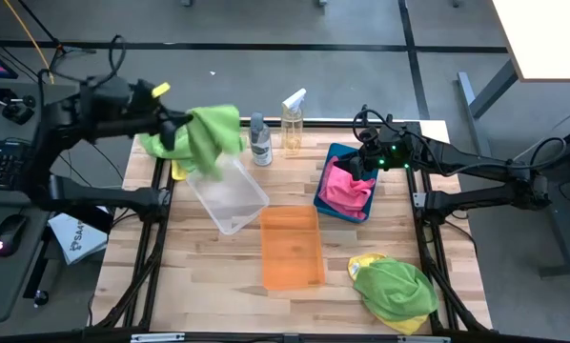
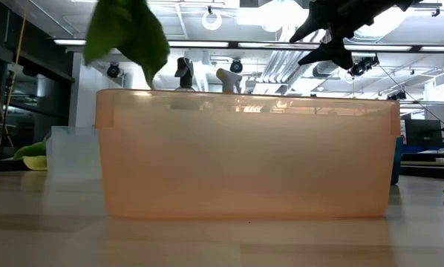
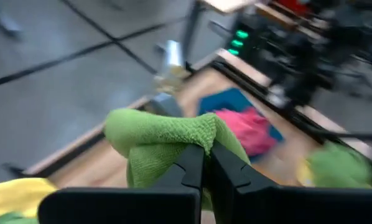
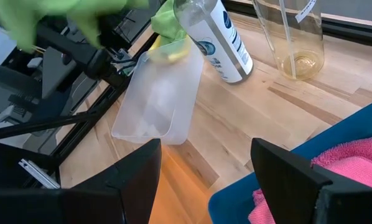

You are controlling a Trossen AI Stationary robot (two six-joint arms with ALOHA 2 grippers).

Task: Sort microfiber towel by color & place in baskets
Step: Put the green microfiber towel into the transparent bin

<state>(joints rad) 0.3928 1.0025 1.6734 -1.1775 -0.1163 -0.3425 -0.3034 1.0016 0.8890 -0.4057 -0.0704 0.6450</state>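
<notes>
My left gripper is raised over the far left of the table, shut on a lime green towel that hangs above the clear basket. More green and yellow cloth lies at the table's far left edge. My right gripper is open above the teal basket, which holds pink towels. The orange basket stands mid-table. A green towel on a yellow one lies on the table at the near right. My left gripper pinches a bunched fold of the green towel between its two shut fingers. The towel is lifted clear and hangs below the gripper above the clear basket.
Two spray bottles stand at the far edge between the clear and teal baskets. The arm frames run along both table sides. Bare wood shows at the near left.
</notes>
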